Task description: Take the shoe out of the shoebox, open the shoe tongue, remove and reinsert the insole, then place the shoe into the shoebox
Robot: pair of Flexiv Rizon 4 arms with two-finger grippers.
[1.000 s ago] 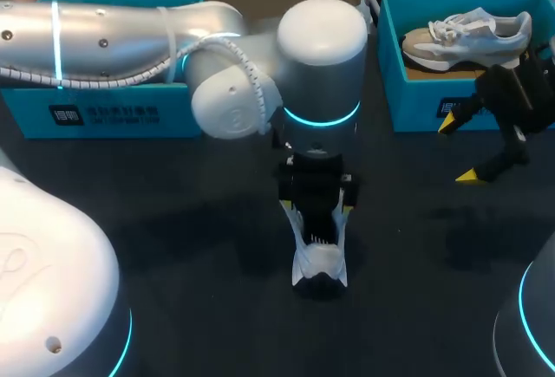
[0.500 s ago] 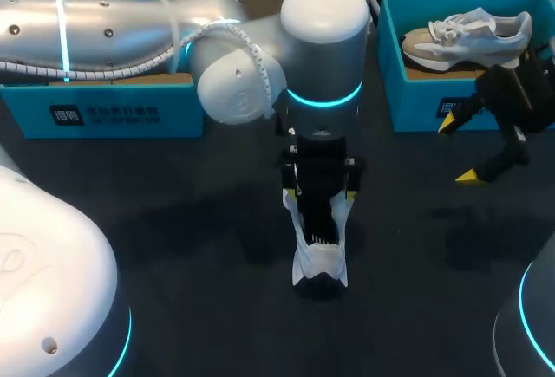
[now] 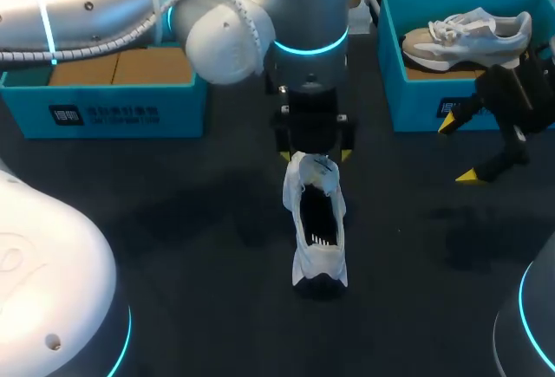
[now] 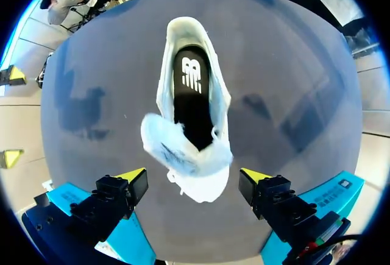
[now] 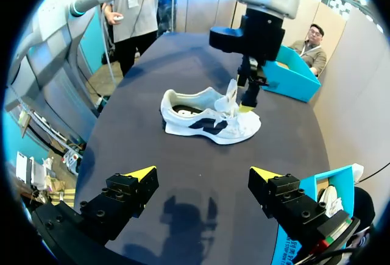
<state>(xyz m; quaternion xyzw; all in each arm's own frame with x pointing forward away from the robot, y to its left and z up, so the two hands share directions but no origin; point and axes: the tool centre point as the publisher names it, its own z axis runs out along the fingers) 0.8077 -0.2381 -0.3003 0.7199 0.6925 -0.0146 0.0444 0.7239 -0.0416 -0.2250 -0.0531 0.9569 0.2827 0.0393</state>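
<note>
Left gripper risen toward the table's far edge, fingers wide; sneaker tongue now pulled open, insole exposed for removal.

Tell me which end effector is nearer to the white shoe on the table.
Left. The left end effector hangs just above the shoe, over its tongue; the right end effector is apart, beside the right shoebox.

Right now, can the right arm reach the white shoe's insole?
Probably yes. The tongue is pulled toward the toe, leaving the black insole exposed, and only bare table lies between the open right gripper and the white shoe. The left gripper hangs over the toe end.
</note>
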